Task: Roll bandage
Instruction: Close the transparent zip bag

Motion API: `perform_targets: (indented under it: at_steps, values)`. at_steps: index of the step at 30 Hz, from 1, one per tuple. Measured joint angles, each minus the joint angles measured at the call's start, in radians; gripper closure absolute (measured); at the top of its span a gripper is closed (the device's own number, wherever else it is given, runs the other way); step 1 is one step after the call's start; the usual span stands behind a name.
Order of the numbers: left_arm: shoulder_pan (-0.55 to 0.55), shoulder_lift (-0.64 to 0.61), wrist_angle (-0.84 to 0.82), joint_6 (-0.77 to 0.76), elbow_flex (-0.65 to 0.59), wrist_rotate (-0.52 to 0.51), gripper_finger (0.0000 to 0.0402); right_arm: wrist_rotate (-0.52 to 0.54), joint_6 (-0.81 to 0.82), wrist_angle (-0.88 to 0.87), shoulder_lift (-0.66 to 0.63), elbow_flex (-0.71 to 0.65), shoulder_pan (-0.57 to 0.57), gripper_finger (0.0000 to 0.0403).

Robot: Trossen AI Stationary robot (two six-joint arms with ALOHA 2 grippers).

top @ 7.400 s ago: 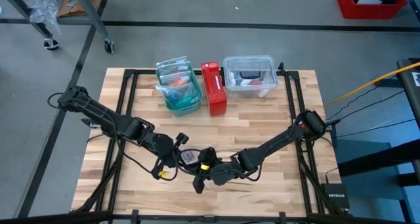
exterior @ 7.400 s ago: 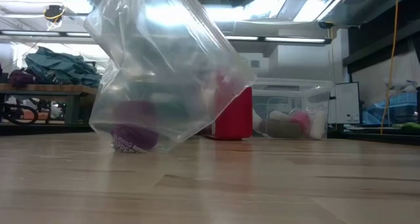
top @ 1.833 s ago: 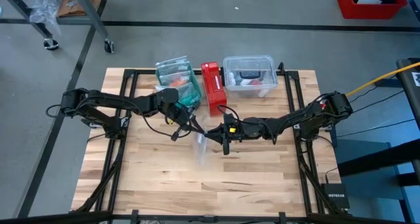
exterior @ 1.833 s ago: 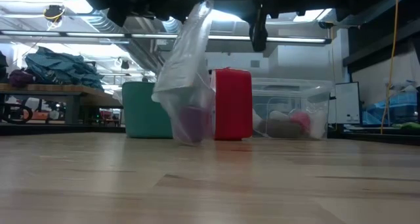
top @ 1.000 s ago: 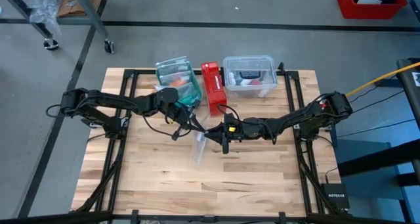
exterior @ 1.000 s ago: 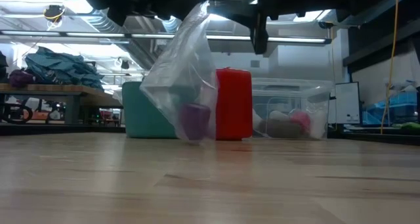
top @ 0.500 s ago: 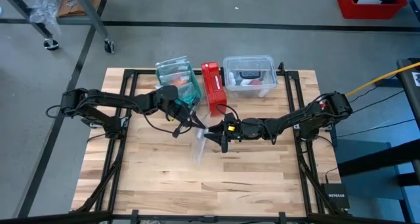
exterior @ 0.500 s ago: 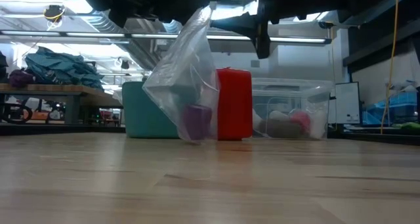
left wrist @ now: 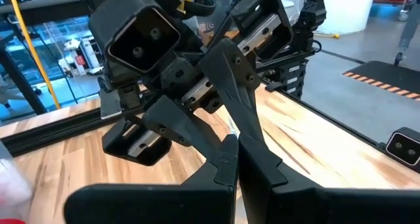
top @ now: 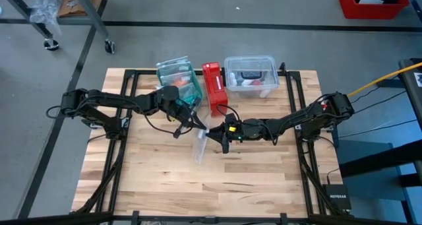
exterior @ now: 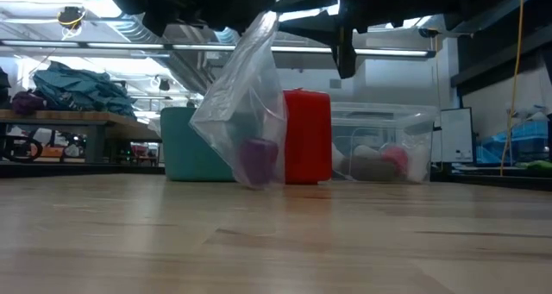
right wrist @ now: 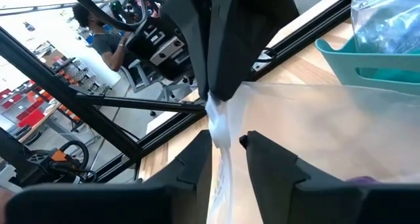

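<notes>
A clear plastic bag [exterior: 246,104] hangs in mid-table; it also shows in the high view [top: 200,147]. The purple bandage [exterior: 257,160], a small coil, lies in the bag's bottom. My left gripper [top: 192,123] is shut on the bag's top. My right gripper [top: 212,134] is right beside it, open. In the right wrist view its fingers [right wrist: 197,165] stand on either side of the bag's crumpled top edge [right wrist: 220,129]. I cannot tell whether they touch it. My left gripper pinches the bag's top edge [right wrist: 213,109] between its two fingers [right wrist: 220,46], coming from above and the table's left. The bag hangs below the fingers with the bandage in its bottom. I cannot tell whether the bag's lower end [exterior: 254,184] touches the tabletop.
At the table's far edge stand a teal bin [top: 179,88] with packets, a red box [top: 215,88] and a clear lidded container [top: 250,74]. In the low view the bin [exterior: 185,147], the box [exterior: 308,139] and the container [exterior: 379,152] stand behind the bag. Bare wood lies toward the near edge.
My right gripper has moved toward the table's far edge, closer to the bag's top beside my left gripper. The bag has swayed slightly and hangs much as before.
</notes>
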Motion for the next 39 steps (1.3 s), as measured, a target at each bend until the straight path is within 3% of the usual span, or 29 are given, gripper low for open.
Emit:
perform_targets:
  at_steps: [20,29,39]
  values:
    - [-0.001,0.0,-0.02,-0.041,0.0,0.033,0.0401,0.009,-0.003,0.007,0.0,0.0,0.0,0.0311]
    - [0.0,0.0,-0.019,-0.041,0.0,0.033,0.0401,0.008,-0.004,0.007,0.0,0.0,0.001,0.0389]
    - [0.0,0.0,-0.009,-0.041,0.0,0.036,0.0401,0.008,-0.001,0.004,0.0,0.0,0.001,0.0396]
